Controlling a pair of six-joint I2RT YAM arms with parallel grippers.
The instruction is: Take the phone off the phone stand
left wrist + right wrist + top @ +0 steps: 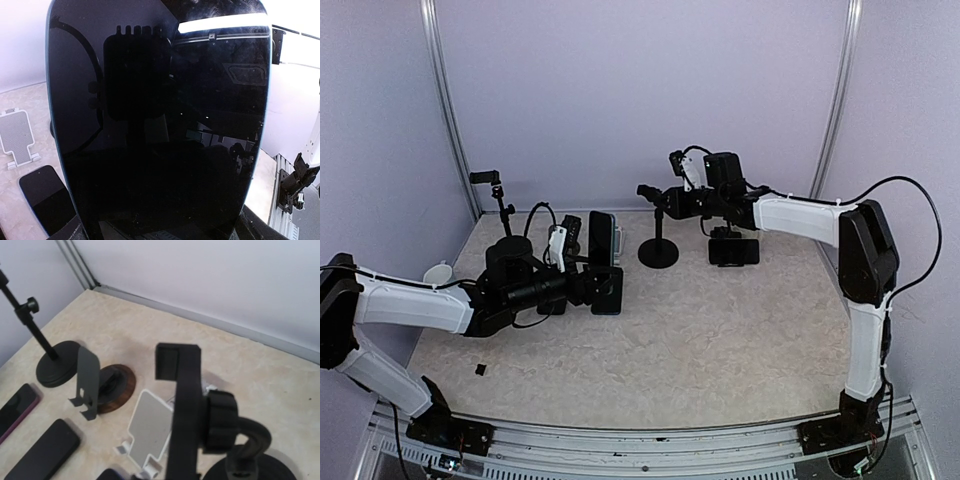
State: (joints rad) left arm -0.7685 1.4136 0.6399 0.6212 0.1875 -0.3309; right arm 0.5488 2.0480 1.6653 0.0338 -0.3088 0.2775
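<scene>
Holding the phone (603, 238) upright above the left half of the surface (720, 340), the left gripper (605, 282) has its jaws closed on the phone's lower edges. In the left wrist view the dark screen (160, 125) fills almost the whole frame.

The phone stand (658, 250) sits well apart to the right, on its round base near the middle of the surface. Its clamp (186, 410) is empty in the right wrist view. The right gripper (658, 197) is at the head of the stand. Its jaws are hidden, so it cannot be told whether they grip the stand or only rest beside it.

Step in hand, by judgement: the phone is already out of the clamp, and it remains to be put down.

Next move:
1. Tilt the phone flat and lower it onto a bare patch of the surface.
2. Keep clear of the white stand (17, 135) and the spare phone (42, 197) lying just beside the left gripper.
3. Part the jaws only once the phone's back is fully supported.
4. Keep the stand upright throughout.
</scene>
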